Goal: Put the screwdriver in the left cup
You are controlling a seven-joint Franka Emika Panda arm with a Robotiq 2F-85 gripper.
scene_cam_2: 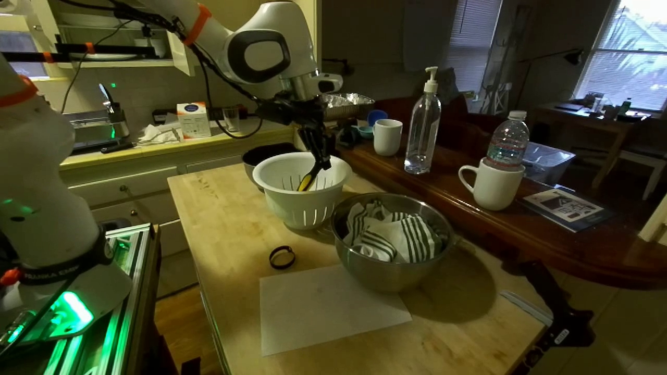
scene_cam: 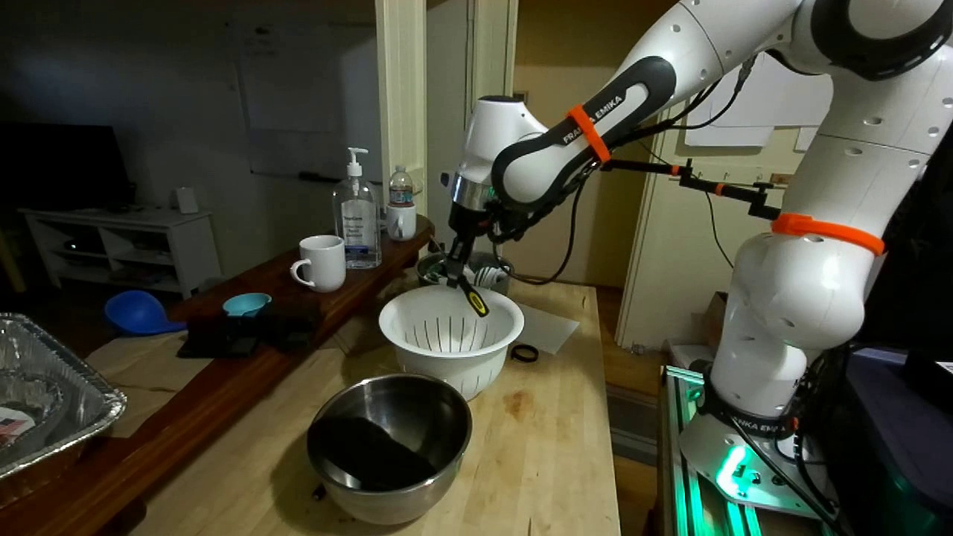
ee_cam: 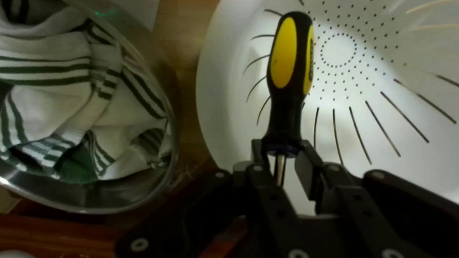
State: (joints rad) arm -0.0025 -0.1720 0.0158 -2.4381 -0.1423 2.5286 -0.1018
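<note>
In both exterior views a light wooden table [scene_cam: 551,454] lies under the work; in an exterior view a dark wooden ledge [scene_cam: 223,394] borders it at ten o'clock and the robot arm [scene_cam: 530,175] reaches in from two. A steel bowl [scene_cam_2: 385,276] of striped cloth [scene_cam_2: 401,237] stands at four o'clock from the white colander [scene_cam_2: 286,208] in an exterior view. The clear pump bottle [scene_cam_2: 419,138] stands upright on the ledge. The gripper [ee_cam: 282,148], at the colander's mouth, pinches the screwdriver [ee_cam: 287,89] where handle meets shank. The left cup [scene_cam_2: 388,138], a white mug, is upright at the bottle's nine o'clock in an exterior view. In the wrist view the screwdriver's black-and-yellow handle points to twelve; whether it dips below the colander's rim cannot be told.
</note>
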